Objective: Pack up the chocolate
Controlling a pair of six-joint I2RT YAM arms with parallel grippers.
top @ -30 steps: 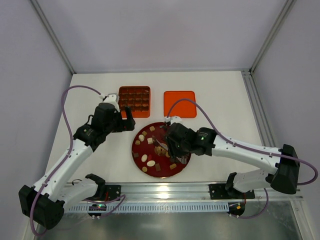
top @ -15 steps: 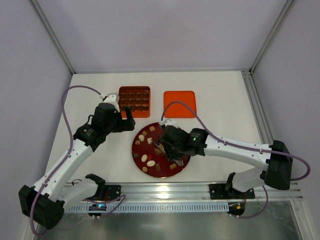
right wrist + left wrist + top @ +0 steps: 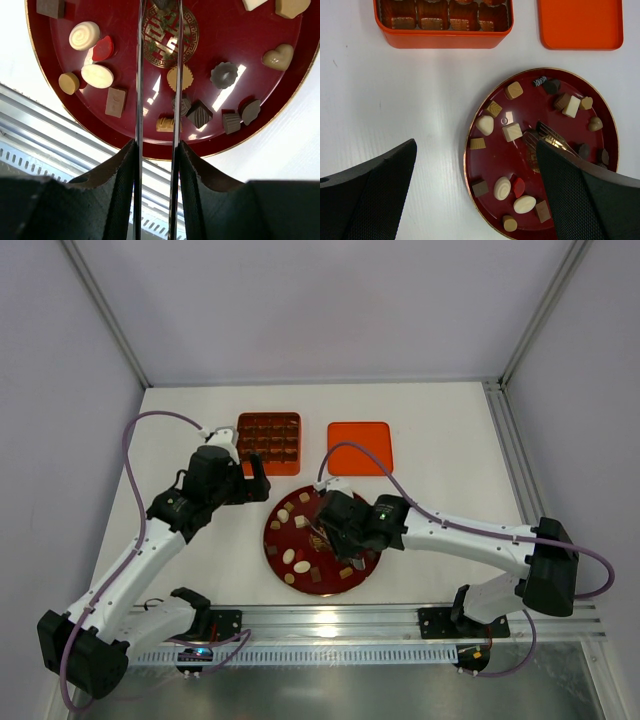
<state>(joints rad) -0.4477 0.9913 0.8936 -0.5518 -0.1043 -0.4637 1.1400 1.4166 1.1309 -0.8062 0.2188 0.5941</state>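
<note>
The chocolate (image 3: 512, 132) lies as several small dark, tan and cream pieces on a round red plate (image 3: 270, 540). My right gripper (image 3: 156, 150) hangs over the plate, shut on a pair of metal tongs (image 3: 139, 75). The two blades run up across the plate's gold emblem, a narrow gap apart. A dark piece (image 3: 162, 4) shows between their tips at the frame's top edge; whether they touch it I cannot tell. A tan scalloped piece (image 3: 186, 77) lies partly under the right blade. My left gripper (image 3: 477, 200) hovers wide open over the table just beyond the plate's back-left edge, holding nothing.
An orange box (image 3: 269, 442) with a grid of brown cups stands behind the plate on the left. Its flat orange lid (image 3: 359, 447) lies to its right. The metal rail (image 3: 330, 625) runs along the table's near edge, just past the plate.
My right arm has slid a little to the left over the plate, and the tongs' blades have come slightly closer together. The left arm has not moved.
</note>
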